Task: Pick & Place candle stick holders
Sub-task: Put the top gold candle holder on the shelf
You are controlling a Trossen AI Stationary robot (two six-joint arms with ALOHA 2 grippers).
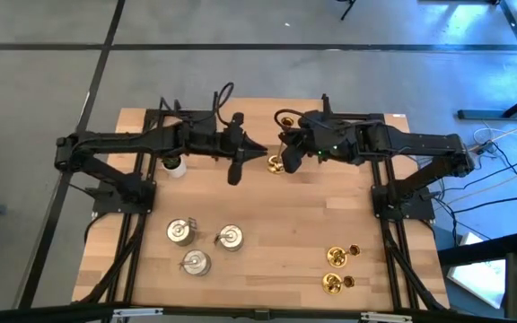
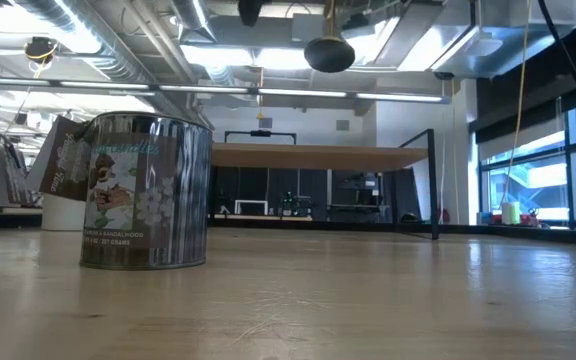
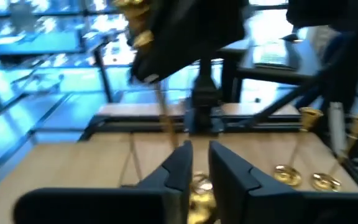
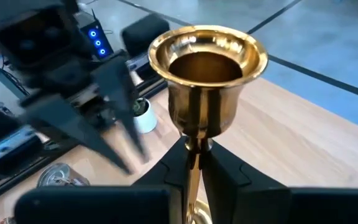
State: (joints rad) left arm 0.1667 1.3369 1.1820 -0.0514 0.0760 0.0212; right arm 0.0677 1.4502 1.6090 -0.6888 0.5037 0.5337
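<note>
My right gripper (image 1: 285, 151) hangs above the table's far middle, shut on a gold candle stick holder (image 4: 204, 68) with a wide cup and a slim stem. Its round base (image 2: 328, 50) shows high over the tabletop in the low view. My left gripper (image 1: 260, 149) faces it from the left, fingers a little apart (image 3: 199, 152), with the gold base (image 3: 199, 190) showing beyond the gap. Two more gold holders (image 1: 337, 269) stand on their bases near the right front. Three squat silvery holders (image 1: 200, 244) stand near the left front. My right gripper pinches the slim stem (image 4: 194, 155) just below the cup between its two fingers, which lie across the stem. The fingers come roughly level from the table's right. The holder is lifted clear of the table, cup end up and base below the fingers.
A tiny white pot with a green plant (image 1: 174, 164) stands at the far left, under my left arm. One silvery holder (image 2: 148, 190) fills the left of the low view. The table's middle is bare wood (image 1: 276, 224).
</note>
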